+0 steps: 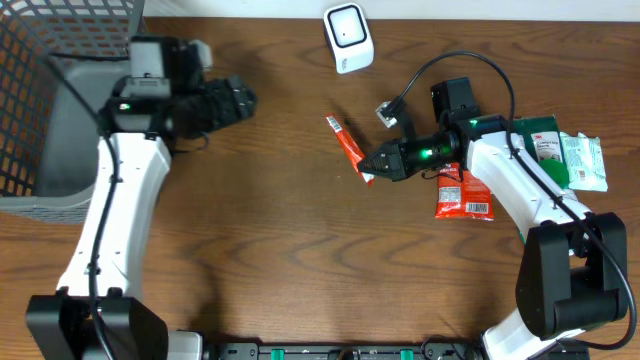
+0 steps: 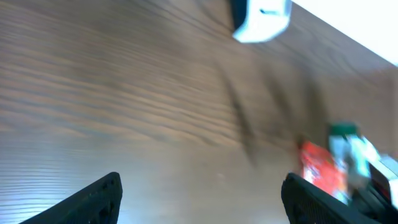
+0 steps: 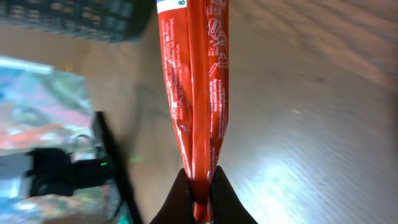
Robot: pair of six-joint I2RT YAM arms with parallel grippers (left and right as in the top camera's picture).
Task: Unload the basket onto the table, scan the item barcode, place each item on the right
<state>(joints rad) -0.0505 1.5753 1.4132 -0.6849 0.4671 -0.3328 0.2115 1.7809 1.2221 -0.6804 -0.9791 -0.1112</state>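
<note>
One wire basket stands well left of the white scanner, at the worktop's left edge, and only a grey panel shows inside it. Below the scanner and apart from it, the red stick packet slants with its far end toward the scanner. Its near end is pinched in the right gripper, whose jaws are closed tight on it. The left gripper, between basket and scanner, stands wide apart and holds nothing. A broad stretch of bare wood runs below the scanner between the two arms. To the scanner's lower right, a flat red pack lies partly under the right arm, and green-and-white packs lie beside it near the right edge. Only the right wrist view shows the packet's small print and a white patch with a digit at its far end. It also shows the gripper biting the crimped end. The left wrist view, blurred, looks between its own gripper's spread fingers. The scanner is ahead at the top, and the red pack is at the right.
</note>
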